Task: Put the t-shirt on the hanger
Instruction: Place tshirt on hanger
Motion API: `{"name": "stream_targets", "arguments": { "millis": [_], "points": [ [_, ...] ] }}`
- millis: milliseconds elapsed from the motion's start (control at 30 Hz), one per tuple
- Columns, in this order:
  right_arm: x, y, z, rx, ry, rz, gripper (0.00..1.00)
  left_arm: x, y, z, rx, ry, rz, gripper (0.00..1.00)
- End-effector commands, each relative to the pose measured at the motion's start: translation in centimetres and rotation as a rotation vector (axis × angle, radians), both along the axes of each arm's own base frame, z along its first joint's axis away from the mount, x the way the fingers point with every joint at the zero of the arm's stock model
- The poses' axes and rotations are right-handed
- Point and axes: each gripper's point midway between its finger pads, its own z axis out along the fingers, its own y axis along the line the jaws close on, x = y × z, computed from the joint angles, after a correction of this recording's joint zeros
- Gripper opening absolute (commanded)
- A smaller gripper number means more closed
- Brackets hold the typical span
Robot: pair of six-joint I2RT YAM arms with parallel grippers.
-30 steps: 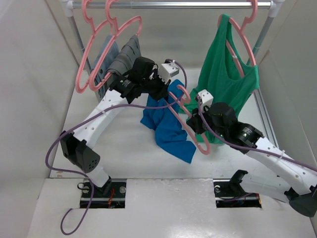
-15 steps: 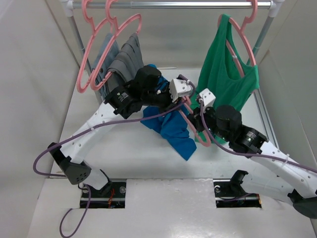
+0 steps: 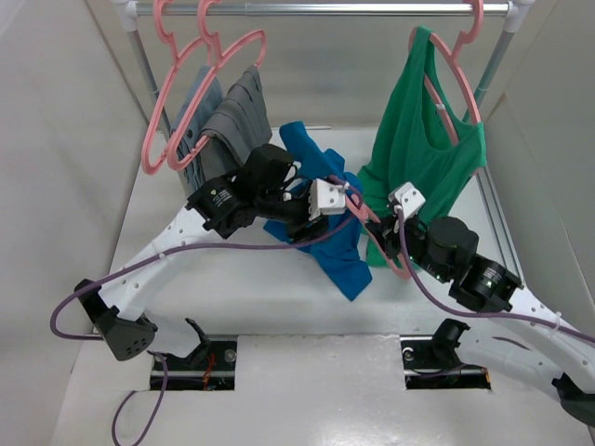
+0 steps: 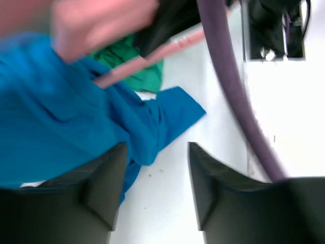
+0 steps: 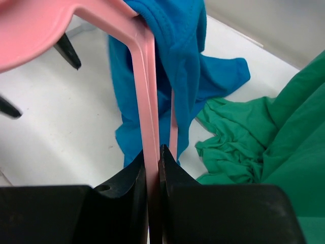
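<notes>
The bright blue t-shirt (image 3: pixel 321 172) hangs bunched over one end of the pink hanger (image 3: pixel 383 249), and its tail trails onto the white table. My right gripper (image 3: pixel 383 232) is shut on the hanger's thin bar (image 5: pixel 145 91), with the t-shirt (image 5: pixel 177 56) draped over the hanger's upper arm. My left gripper (image 3: pixel 351 203) is just left of the hanger and is open. In the left wrist view nothing lies between the left gripper's (image 4: pixel 155 165) fingers; the t-shirt (image 4: pixel 56 117) brushes the left finger (image 4: pixel 104 183), and the hanger (image 4: pixel 137 63) crosses above, blurred.
A metal rail (image 3: pixel 325 9) runs across the back. Pink hangers with grey garments (image 3: pixel 228 107) hang at its left. A green tank top (image 3: pixel 423 149) on a pink hanger hangs at its right, its hem pooled on the table (image 5: pixel 228 147). White walls close both sides.
My left gripper has opened and let go of the t-shirt, which now hangs over the hanger. The left arm swung right, then drew back. The right arm carried the hanger rightward.
</notes>
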Motion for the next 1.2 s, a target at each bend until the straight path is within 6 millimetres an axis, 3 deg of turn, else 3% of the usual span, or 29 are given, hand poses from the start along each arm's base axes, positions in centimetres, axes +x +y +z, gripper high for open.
{"name": "stream_targets", "arguments": {
  "millis": [0, 67, 100, 133, 200, 233, 267, 333, 367, 433, 533, 600, 667, 700, 767, 800, 833, 867, 933, 967, 1067, 1167],
  "points": [
    [1.1, -1.3, 5.6, 0.161, -0.134, -0.09, 0.0, -4.2, 1.5, 0.6, -0.024, -0.036, -0.191, 0.54],
    [0.9, -1.5, 5.2, 0.166, -0.138, -0.09, 0.0, -3.3, 1.9, 0.8, -0.041, -0.108, -0.178, 0.65],
    [0.7, -1.7, 5.4, 0.179, -0.149, -0.09, 0.0, -3.4, 2.5, 2.3, -0.09, -0.163, -0.167, 0.65],
    [0.6, -1.6, 5.4, 0.172, -0.154, -0.08, 0.0, -2.7, 2.9, 2.3, -0.109, -0.187, -0.133, 0.65],
    [0.5, -1.4, 4.9, 0.17, -0.151, -0.067, 0.0, -1.6, 2.6, 5.6, -0.224, -0.297, -0.067, 0.7],
    [0.4, -1.3, 4.9, 0.164, -0.156, -0.055, 0.0, -1.8, 3.4, 7.8, -0.29, -0.365, -0.032, 0.71],
    [0.1, -1.2, 5.1, 0.172, -0.162, -0.039, 0.0, -1.0, 3.8, 7.9, -0.31, -0.403, 0.023, 0.73],
    [0.0, -1.0, 4.6, 0.165, -0.154, -0.028, 0.0, -1.5, 4.8, 12.3, -0.456, -0.589, 0.04, 0.81],
    [-0.2, -1.1, 4.9, 0.164, -0.166, -0.017, 0.0, -1.1, 4.8, 11.6, -0.455, -0.635, 0.045, 0.85],
    [-0.2, -0.9, 4.7, 0.164, -0.166, -0.008, 0.0, -0.4, 5.1, 13.2, -0.5, -0.741, 0.071, 0.93],
    [-0.4, -1.0, 4.9, 0.171, -0.172, -0.008, 0.0, 2.3, 5.4, 13.4, -0.464, -0.74, 0.204, 0.95],
    [-0.4, -1.1, 5.3, 0.178, -0.178, -0.008, 0.0, 3.9, 5.7, 13.1, -0.469, -0.639, 0.326, 0.92],
    [-0.4, -1.2, 5.3, 0.187, -0.171, -0.019, 0.0, 4.0, 5.4, 12.8, -0.475, -0.584, 0.338, 0.9],
    [-0.4, -1.2, 5.3, 0.194, -0.165, -0.02, 0.0, 3.0, 5.4, 12.0, -0.498, -0.517, 0.329, 0.88],
    [-0.1, -0.8, 4.8, 0.18, -0.152, -0.02, 0.0, 2.1, 5.6, 12.6, -0.572, -0.489, 0.325, 0.82],
    [-0.1, -0.8, 4.8, 0.18, -0.152, -0.02, 0.0, 1.1, 6.4, 13.4, -0.62, -0.486, 0.33, 0.76],
    [-0.1, -0.8, 4.8, 0.18, -0.152, -0.02, 0.0, 1.3, 6.7, 12.3, -0.626, -0.455, 0.364, 0.66],
    [-0.1, -0.8, 4.8, 0.18, -0.152, -0.02, 0.0, 1.3, 7.1, 12.4, -0.664, -0.417, 0.401, 0.45],
    [-0.2, -0.6, 4.8, 0.189, -0.145, -0.012, 0.0, 2.4, 8.4, 11.7, -0.669, -0.389, 0.517, 0.36],
    [-0.2, -0.6, 4.8, 0.189, -0.145, -0.012, 0.0, 3.1, 8.6, 10.2, -0.637, -0.365, 0.56, 0.36],
    [-0.6, -0.1, 4.8, 0.19, -0.142, 0.028, 0.0, 5.6, 10.2, 8.1, -0.611, -0.333, 0.748, 0.61],
    [-0.7, 0.4, 4.8, 0.192, -0.141, 0.053, 0.0, 7.2, 10.1, 8.4, -0.652, -0.367, 0.801, 0.73]
  ]
}}
